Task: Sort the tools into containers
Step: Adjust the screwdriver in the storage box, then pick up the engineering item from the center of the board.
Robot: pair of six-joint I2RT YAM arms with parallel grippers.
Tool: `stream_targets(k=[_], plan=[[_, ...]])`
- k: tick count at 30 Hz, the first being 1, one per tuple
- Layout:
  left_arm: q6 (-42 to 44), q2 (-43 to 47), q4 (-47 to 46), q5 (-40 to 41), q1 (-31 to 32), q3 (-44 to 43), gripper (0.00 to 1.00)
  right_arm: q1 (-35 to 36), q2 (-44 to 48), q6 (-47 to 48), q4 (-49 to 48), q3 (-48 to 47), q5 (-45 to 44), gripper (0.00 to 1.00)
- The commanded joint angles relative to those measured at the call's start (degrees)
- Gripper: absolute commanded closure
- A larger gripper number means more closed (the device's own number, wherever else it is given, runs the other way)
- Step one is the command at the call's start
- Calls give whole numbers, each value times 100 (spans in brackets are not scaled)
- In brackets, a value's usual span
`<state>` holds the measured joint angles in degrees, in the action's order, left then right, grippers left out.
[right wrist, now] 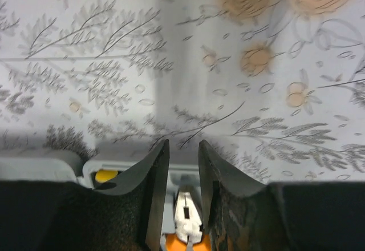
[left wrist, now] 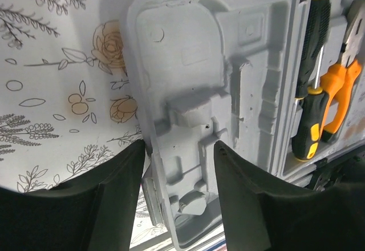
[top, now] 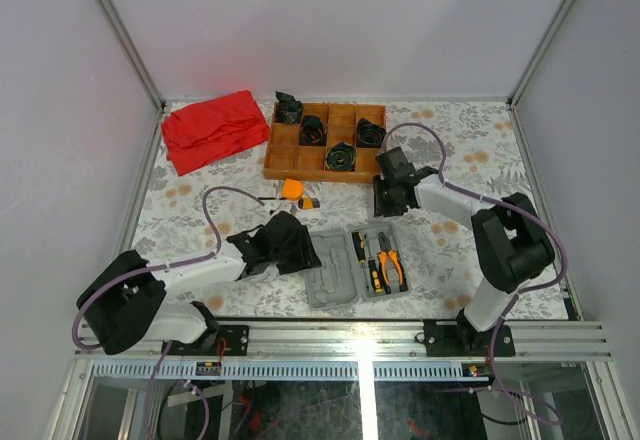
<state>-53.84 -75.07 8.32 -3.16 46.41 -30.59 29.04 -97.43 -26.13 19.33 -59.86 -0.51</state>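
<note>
The grey tool case [top: 330, 282] lies open near the front edge. Its right half holds black-and-yellow screwdrivers [top: 366, 256] and orange-handled pliers [top: 392, 266]. My left gripper [top: 306, 257] is at the case's left side. In the left wrist view it [left wrist: 178, 151] stands open astride the empty half's rim [left wrist: 149, 165], with screwdrivers [left wrist: 311, 91] and pliers [left wrist: 342, 83] at right. My right gripper [top: 386, 204] hangs over the case's far end. Its jaws [right wrist: 183, 151] are narrowly open and empty, with the pliers' nose [right wrist: 188, 214] below them. An orange tape measure [top: 293, 189] and a yellow-grey piece [top: 312, 202] lie behind the case.
A brown wooden tray [top: 285, 150] holding black coiled bundles [top: 343, 155] stands at the back centre. A red cloth [top: 213, 128] lies at the back left. Grey walls close in both sides, and a metal rail [top: 350, 338] runs along the front.
</note>
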Motion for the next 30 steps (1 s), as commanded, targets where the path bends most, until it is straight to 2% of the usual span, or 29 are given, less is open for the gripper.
stream_targets(k=[1, 8, 12, 17, 30], plan=[[-85, 64, 284, 556, 6, -403, 49, -228, -58, 76, 219, -413, -586, 65], [64, 714, 1062, 1040, -319, -453, 37, -260, 1140, 73, 218, 162, -1498, 60], [254, 1035, 1649, 1378, -535, -632, 34, -265, 2087, 75, 25, 696, -1290, 57], [476, 1245, 2196, 1553, -1046, -1044, 34, -267, 2850, -15, 114, 1178, -966, 55], [848, 1165, 2772, 1537, -2671, -1422, 34, -265, 4305, -456, -33, 2161, -602, 53]])
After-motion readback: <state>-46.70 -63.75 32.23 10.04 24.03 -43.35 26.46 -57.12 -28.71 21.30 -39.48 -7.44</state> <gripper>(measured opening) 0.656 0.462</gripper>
